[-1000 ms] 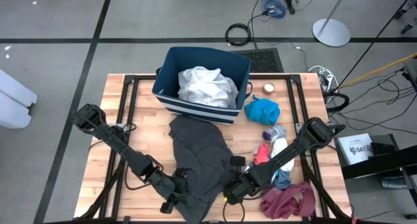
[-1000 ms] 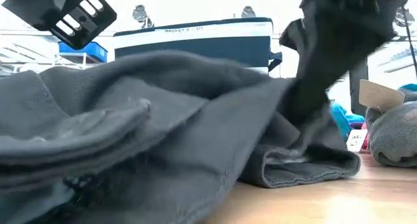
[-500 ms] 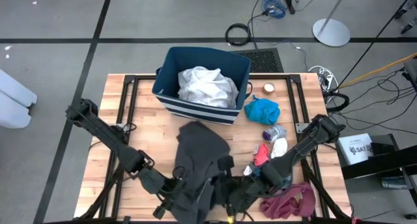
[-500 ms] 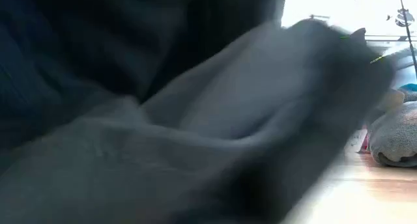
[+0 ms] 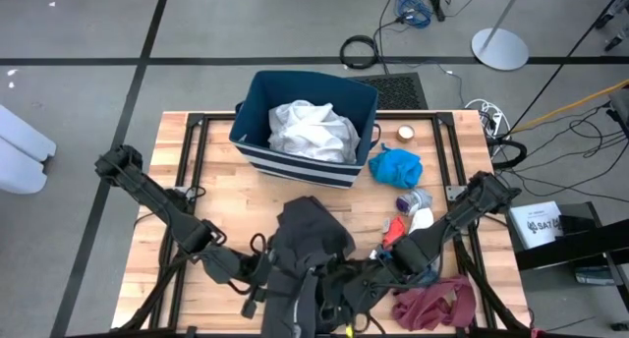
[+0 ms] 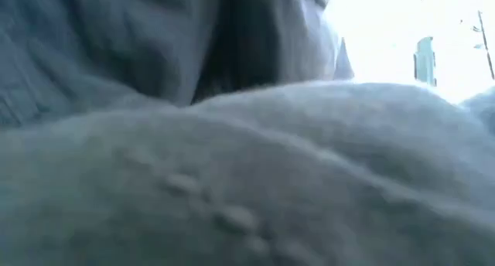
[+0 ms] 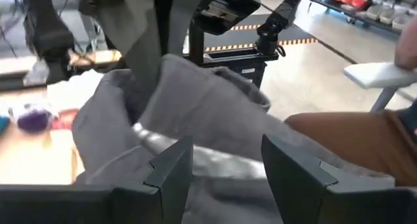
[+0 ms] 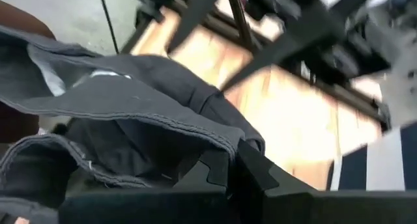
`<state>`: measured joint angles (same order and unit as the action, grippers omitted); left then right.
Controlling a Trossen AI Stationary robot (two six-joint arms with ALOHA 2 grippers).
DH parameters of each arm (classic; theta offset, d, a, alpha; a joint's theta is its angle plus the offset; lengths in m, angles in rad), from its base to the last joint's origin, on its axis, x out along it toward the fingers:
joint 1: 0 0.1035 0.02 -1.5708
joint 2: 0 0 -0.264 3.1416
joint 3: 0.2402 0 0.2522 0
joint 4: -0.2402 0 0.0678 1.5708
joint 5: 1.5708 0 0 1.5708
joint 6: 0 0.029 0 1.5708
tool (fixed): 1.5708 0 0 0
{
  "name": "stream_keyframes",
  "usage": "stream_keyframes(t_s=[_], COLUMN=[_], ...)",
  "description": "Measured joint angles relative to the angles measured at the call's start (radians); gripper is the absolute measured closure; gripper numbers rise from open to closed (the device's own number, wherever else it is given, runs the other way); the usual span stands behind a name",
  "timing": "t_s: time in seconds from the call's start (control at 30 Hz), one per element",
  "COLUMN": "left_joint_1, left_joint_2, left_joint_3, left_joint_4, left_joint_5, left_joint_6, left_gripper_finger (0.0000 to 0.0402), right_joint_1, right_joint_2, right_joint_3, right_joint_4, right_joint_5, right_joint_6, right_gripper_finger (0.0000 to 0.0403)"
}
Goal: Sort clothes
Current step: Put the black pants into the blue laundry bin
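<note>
1. Writing: a white box (image 5: 536, 223) off the tabletop's right edge carries dark letters, "SAT" legible, the rest cut off. No other text is readable.
2. Container: the dark blue bin (image 5: 305, 117) with white stripes sits at the far edge of the tabletop (image 5: 226, 196), near its middle. A white garment (image 5: 313, 130) is heaped inside it.
3. Loose clothes: a bright blue top (image 5: 395, 167) lies just right of the bin; small socks (image 5: 414, 199), a red piece (image 5: 395, 232) and a white piece (image 5: 421, 221) lie along the right edge; a maroon top (image 5: 437, 304) is at the near right corner.
4. The dark grey garment (image 5: 307, 250) is bunched up at the middle of the near edge, between both arms. It fills the low view.
5. Right gripper (image 8: 229, 168): fingers clamped together on a hem of the dark grey garment, high over the near edge.
6. Left gripper (image 7: 225, 162): fingers partly open, grey cloth lying between and beyond them; whether they actually pinch it is unclear. The arm reaches in from the left edge.
</note>
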<state>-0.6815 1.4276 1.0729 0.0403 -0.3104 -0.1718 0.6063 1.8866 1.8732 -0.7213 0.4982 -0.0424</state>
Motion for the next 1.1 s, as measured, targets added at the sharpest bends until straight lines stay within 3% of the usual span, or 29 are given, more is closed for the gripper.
stream_keyframes(t_s=[0.2, 0.33, 0.63, 1.1], left_joint_1=[-0.025, -0.063, -0.093, -0.061], left_joint_2=[0.028, 0.069, 0.190, 0.237], left_joint_3=[0.000, 0.000, 0.000, 0.000], left_joint_4=[-0.028, -0.095, -0.073, -0.116], left_joint_5=[-0.090, -0.148, -0.147, -0.169], left_joint_6=[-0.194, -0.205, -0.234, -0.235], left_gripper_finger=[0.0210, 0.0210, 0.0210, 0.0210], right_joint_1=[-0.030, -0.069, -0.141, -0.150], right_joint_2=[0.000, 0.001, 0.002, 0.003], right_joint_3=[0.000, 0.000, 0.000, -0.001], right_joint_4=[-0.169, -0.266, -0.445, -0.457], right_joint_5=[-0.006, 0.008, 0.020, -0.006], right_joint_6=[0.209, 0.350, 0.585, 0.633], right_gripper_finger=[0.0403, 0.0403, 0.0403, 0.0403])
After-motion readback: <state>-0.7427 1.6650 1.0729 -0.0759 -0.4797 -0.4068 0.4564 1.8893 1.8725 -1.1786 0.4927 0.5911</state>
